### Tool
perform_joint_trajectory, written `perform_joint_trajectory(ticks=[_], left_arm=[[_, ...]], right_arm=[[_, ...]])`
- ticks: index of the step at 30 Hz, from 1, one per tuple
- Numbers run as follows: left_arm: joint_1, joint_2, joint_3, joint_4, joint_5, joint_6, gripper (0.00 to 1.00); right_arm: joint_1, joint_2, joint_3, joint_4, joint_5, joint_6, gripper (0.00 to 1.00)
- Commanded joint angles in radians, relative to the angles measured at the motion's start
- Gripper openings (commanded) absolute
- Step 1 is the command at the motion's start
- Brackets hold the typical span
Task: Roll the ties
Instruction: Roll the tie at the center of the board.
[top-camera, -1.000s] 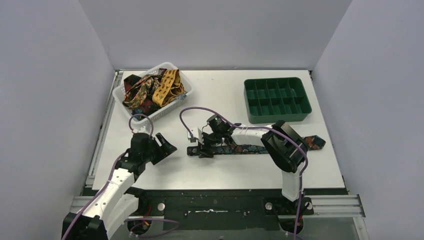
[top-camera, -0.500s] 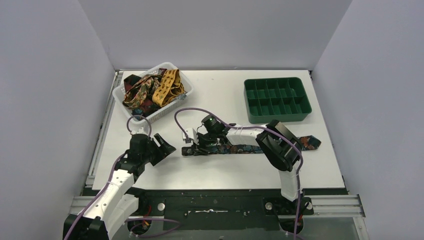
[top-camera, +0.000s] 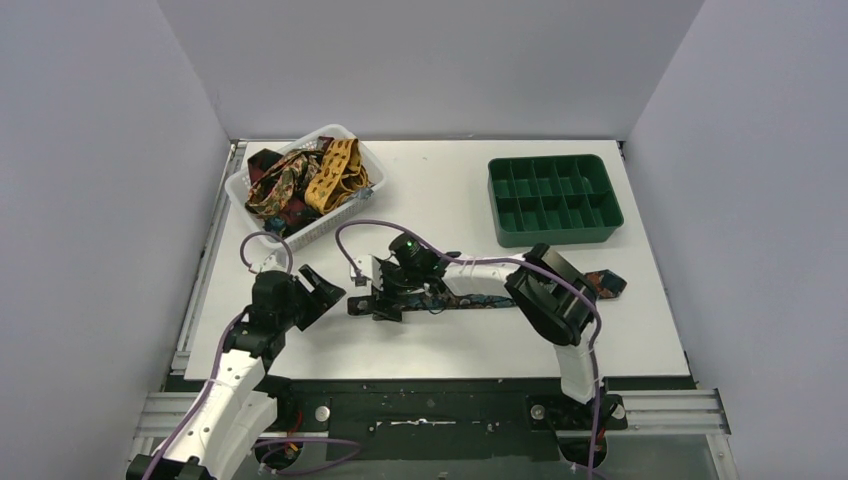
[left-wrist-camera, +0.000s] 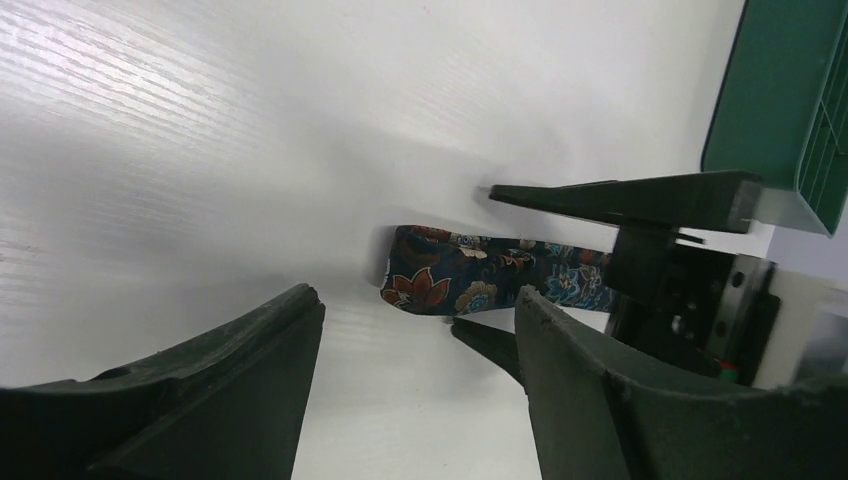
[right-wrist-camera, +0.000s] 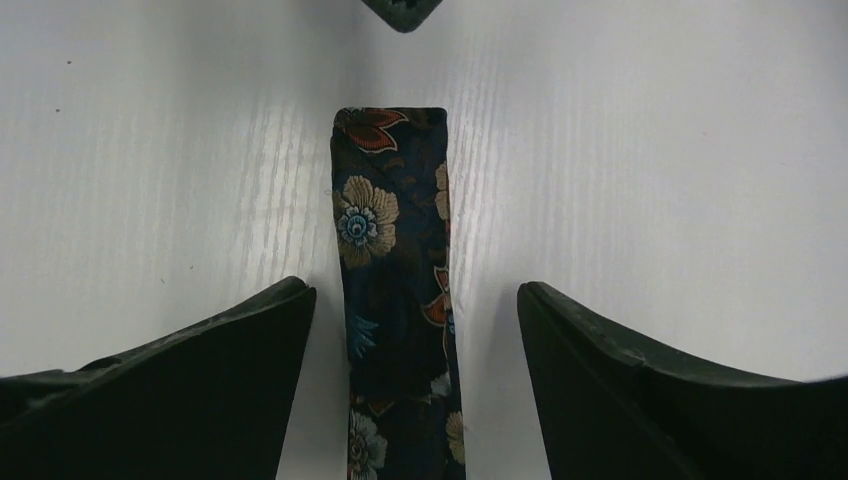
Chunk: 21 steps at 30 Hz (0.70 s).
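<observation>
A dark floral tie (top-camera: 490, 298) lies flat and straight across the table, its wide pointed end at the right (top-camera: 606, 283). My right gripper (top-camera: 372, 300) is open low over the tie's narrow left end. In the right wrist view (right-wrist-camera: 415, 290) its jaws stand either side of the tie (right-wrist-camera: 395, 250) without touching it. My left gripper (top-camera: 326, 290) is open and empty just left of that end. In the left wrist view (left-wrist-camera: 415, 300) the tie's end (left-wrist-camera: 440, 280) lies just beyond the fingertips. More ties (top-camera: 300, 180), mustard-yellow, dark red and brown, are heaped in a basket.
The white basket (top-camera: 341, 130) stands at the back left. A green compartment tray (top-camera: 555, 200) stands at the back right, and its side shows in the left wrist view (left-wrist-camera: 770, 100). Purple cables (top-camera: 365, 228) loop above both wrists.
My right gripper has moved left along the table and the floral tie has slid left with it. My left gripper has drawn back slightly to the left and nearer.
</observation>
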Motion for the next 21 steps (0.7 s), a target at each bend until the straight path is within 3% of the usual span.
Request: perform_joint_trajectory(ticks=[1, 6, 8, 10, 12, 15, 18, 21], left_arm=[[0.01, -0.004, 0.011, 0.021, -0.004, -0.005, 0.68], [0.013, 0.007, -0.009, 0.06, 0.026, 0.0, 0.7], [0.016, 0.013, -0.021, 0.078, 0.039, -0.002, 0.71], [0.017, 0.018, -0.032, 0.095, 0.051, -0.004, 0.71], [0.019, 0.021, -0.042, 0.104, 0.057, -0.007, 0.71], [0.021, 0.023, -0.052, 0.107, 0.059, -0.01, 0.72], [0.024, 0.026, -0.064, 0.127, 0.071, -0.018, 0.72], [0.025, 0.032, -0.075, 0.149, 0.091, -0.022, 0.72]], right_arm=[[0.005, -0.19, -0.057, 0.134, 0.11, 0.083, 0.81], [-0.003, -0.383, -0.209, 0.288, 0.249, 0.282, 0.88], [-0.018, -0.454, -0.271, 0.344, 0.397, 0.499, 0.98], [-0.06, -0.491, -0.262, 0.22, 0.521, 0.779, 1.0], [-0.123, -0.475, -0.231, 0.114, 0.378, 0.894, 1.0], [-0.156, -0.422, -0.256, 0.139, 0.233, 1.145, 1.0], [-0.132, -0.38, -0.308, 0.214, 0.241, 1.336, 0.82], [-0.109, -0.316, -0.287, 0.235, 0.192, 1.367, 0.64]])
